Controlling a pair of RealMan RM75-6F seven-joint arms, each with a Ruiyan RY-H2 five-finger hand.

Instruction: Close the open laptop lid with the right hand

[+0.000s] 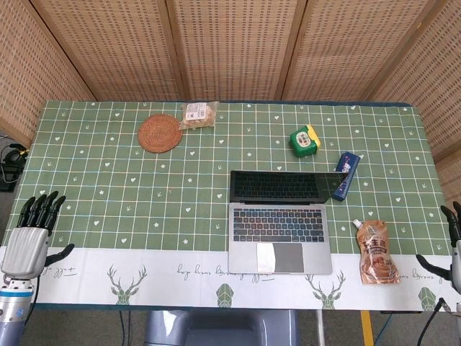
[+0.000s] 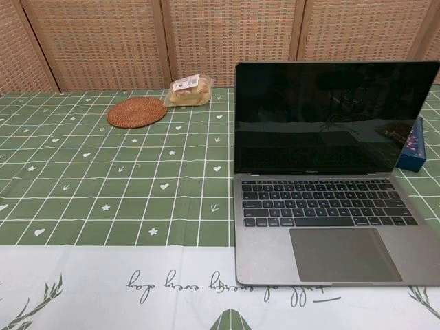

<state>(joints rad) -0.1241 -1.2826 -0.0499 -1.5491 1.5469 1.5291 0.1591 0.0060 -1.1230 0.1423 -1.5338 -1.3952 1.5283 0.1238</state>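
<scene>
A grey laptop (image 1: 279, 229) sits open near the table's front edge, right of centre, its dark screen (image 2: 333, 117) upright and its keyboard (image 2: 328, 203) facing me. My right hand (image 1: 453, 249) shows only partly at the far right edge of the head view, well to the right of the laptop and beyond the table corner; its fingers look spread and it holds nothing. My left hand (image 1: 32, 234) hovers at the table's front left corner, fingers apart and empty. Neither hand appears in the chest view.
A brown sauce pouch (image 1: 375, 252) lies right of the laptop, between it and my right hand. A blue box (image 1: 346, 174) leans by the screen's right edge. A green tape measure (image 1: 304, 139), a woven coaster (image 1: 160, 132) and a wrapped snack (image 1: 197, 114) lie further back.
</scene>
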